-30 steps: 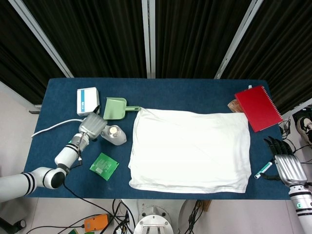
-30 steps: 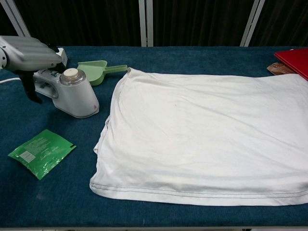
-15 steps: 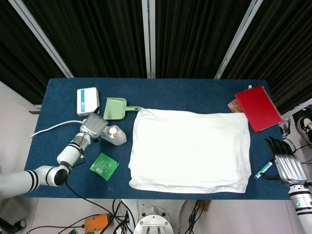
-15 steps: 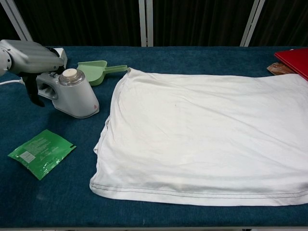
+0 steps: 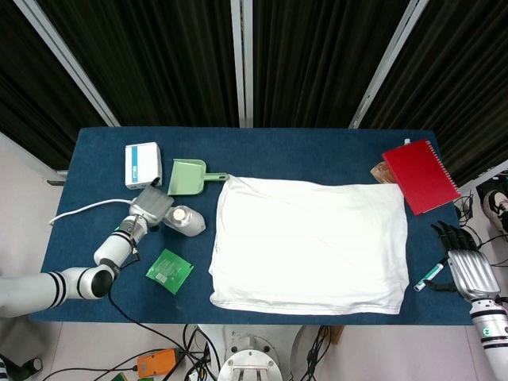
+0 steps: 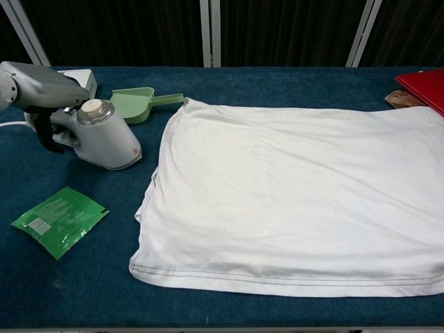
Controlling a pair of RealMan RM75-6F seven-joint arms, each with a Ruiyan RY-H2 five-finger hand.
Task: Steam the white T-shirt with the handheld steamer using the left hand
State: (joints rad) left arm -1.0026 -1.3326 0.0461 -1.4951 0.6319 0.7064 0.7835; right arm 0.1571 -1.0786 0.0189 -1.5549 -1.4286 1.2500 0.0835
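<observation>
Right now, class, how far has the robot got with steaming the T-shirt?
Done: little beyond reaching. In hand: the left hand is at the handheld steamer, which stands on the table beside the white T-shirt. Left: lifting it and steaming the shirt. The right hand is idle.

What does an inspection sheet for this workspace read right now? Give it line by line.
Surface: blue table.
Job's things: white T-shirt lying flat; handheld steamer standing left of it.
Clutter: green scoop, white box, green packet, red notebook, marker.
Hands: left hand at the steamer's handle, grip cannot be told; right hand holds nothing, off the table's right edge.
Cables: white cord running left from the steamer.
Surroundings: dark curtains.
</observation>
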